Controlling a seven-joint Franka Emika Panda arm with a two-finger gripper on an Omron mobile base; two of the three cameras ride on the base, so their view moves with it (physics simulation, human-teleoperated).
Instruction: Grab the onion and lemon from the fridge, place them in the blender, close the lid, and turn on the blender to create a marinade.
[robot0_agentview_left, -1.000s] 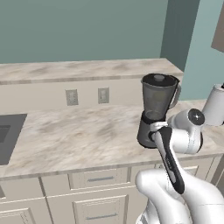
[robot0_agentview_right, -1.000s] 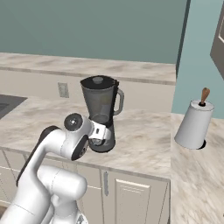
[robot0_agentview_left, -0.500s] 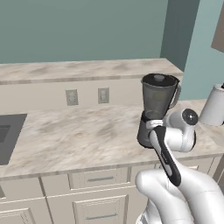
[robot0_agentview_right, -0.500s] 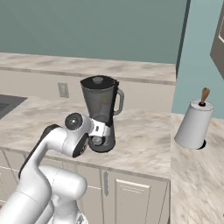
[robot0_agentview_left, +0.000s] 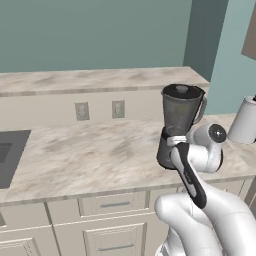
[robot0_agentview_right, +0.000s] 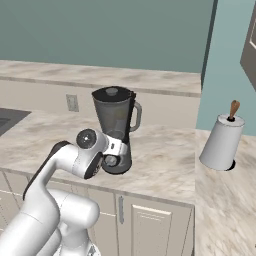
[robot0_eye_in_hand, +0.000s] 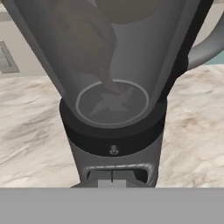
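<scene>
Right now the blender (robot0_agentview_right: 114, 131) stands on the marble-patterned counter (robot0_agentview_left: 90, 155), its tapered translucent grey jar closed by the round black lid (robot0_agentview_right: 112, 93) with a grey centre knob. A curved grey handle juts from the jar at about 3 o'clock in the right base view. Through the smoky wall in the hand view, a tan-brown pointed shape, apparently the onion (robot0_eye_in_hand: 85, 39), lies against the jar's side at roughly 11 o'clock, and a paler yellowish round form, apparently the lemon (robot0_eye_in_hand: 127, 8), sits near 12 o'clock; both are dim behind the plastic. A cross-shaped blade shows in a ring at the jar's bottom.

Below the jar is a matte black collar, then the smooth dark grey round base. The gripper (robot0_eye_in_hand: 112, 183) sits pressed to the front of that base, fingertips drawn together at the recessed control, at 6 o'clock in the hand view.

A white conical utensil holder (robot0_agentview_right: 221, 142) with a wooden handle poking out stands well apart at 3 o'clock from the blender. Two pale wall outlets (robot0_agentview_left: 99, 110) are set in the backsplash. No writing is legible anywhere.
</scene>
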